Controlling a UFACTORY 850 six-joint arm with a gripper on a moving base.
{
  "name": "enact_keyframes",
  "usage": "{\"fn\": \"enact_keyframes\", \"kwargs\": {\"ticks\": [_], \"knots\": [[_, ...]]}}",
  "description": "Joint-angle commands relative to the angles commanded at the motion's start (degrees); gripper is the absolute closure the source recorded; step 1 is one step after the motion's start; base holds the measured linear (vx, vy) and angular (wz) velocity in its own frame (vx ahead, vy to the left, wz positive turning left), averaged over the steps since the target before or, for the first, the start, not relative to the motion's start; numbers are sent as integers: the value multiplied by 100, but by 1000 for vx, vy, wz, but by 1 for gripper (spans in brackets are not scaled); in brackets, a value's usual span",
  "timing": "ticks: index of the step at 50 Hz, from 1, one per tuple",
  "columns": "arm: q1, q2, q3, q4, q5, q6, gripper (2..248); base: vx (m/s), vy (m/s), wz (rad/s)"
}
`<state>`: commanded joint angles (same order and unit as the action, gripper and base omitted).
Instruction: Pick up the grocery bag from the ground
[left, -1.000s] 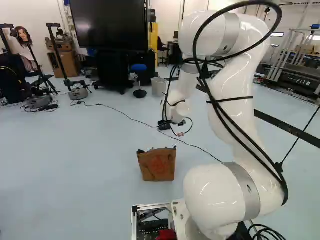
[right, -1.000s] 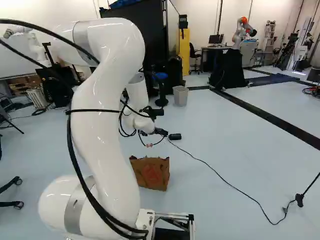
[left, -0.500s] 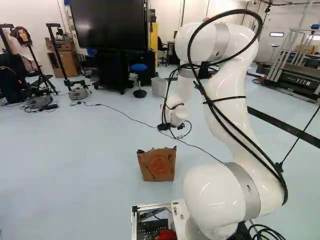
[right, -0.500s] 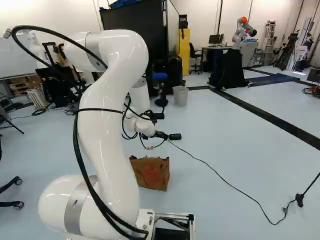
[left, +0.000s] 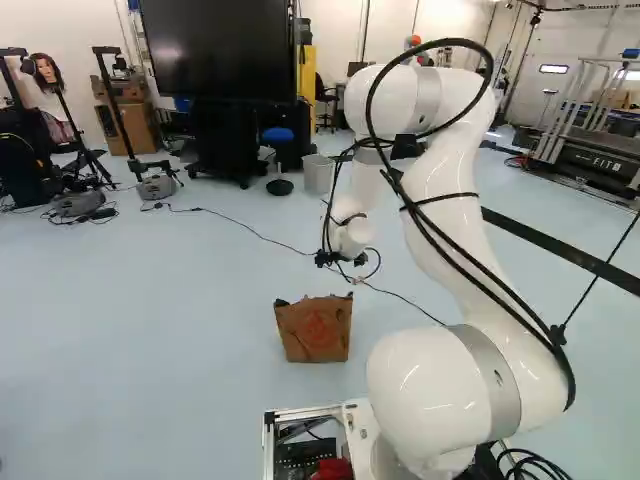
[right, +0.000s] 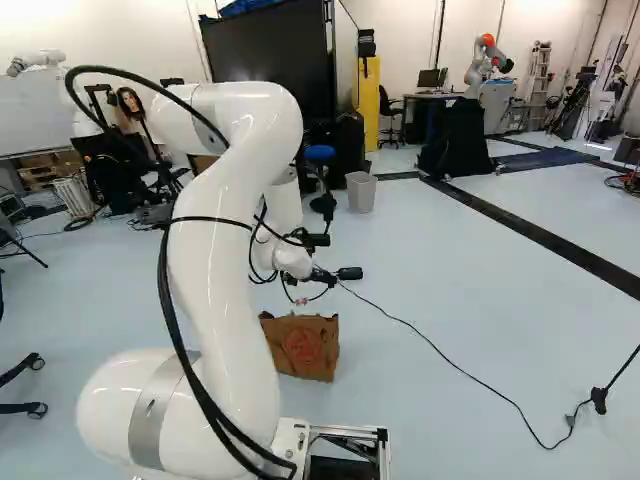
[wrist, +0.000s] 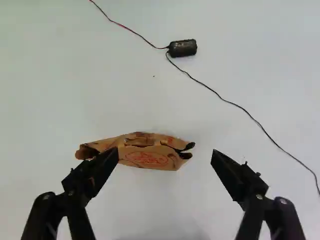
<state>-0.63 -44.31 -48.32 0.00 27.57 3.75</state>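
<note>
The arched white arm (left: 465, 235) aims its pincer (left: 343, 262) downward, fingers (wrist: 104, 171) standing wide apart.

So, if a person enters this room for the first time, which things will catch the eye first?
Probably the big white arm, rising right of the middle in the left base view. Then may come the brown grocery bag on the pale floor, and the large black screen far behind it.

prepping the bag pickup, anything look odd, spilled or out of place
The brown paper bag stands, but its top is creased and curled at the ends. Beyond it, a cable with a black block trails loose across the floor. No spill shows.
</note>
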Motion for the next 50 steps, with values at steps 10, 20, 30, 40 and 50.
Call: {"fn": "enact_keyframes", "kwargs": {"ticks": [10, 20, 30, 40, 50], "knots": [[0, -211, -125, 0, 0, 755, 3, 0, 0, 0], [0, -423, -254, 0, 0, 1553, 3, 0, 0, 0], [0, -638, -389, 0, 0, 2368, 3, 0, 0, 0], [0, -846, -523, 0, 0, 3158, 3, 0, 0, 0], [0, -1057, -663, 0, 0, 3962, 3, 0, 0, 0]]}}
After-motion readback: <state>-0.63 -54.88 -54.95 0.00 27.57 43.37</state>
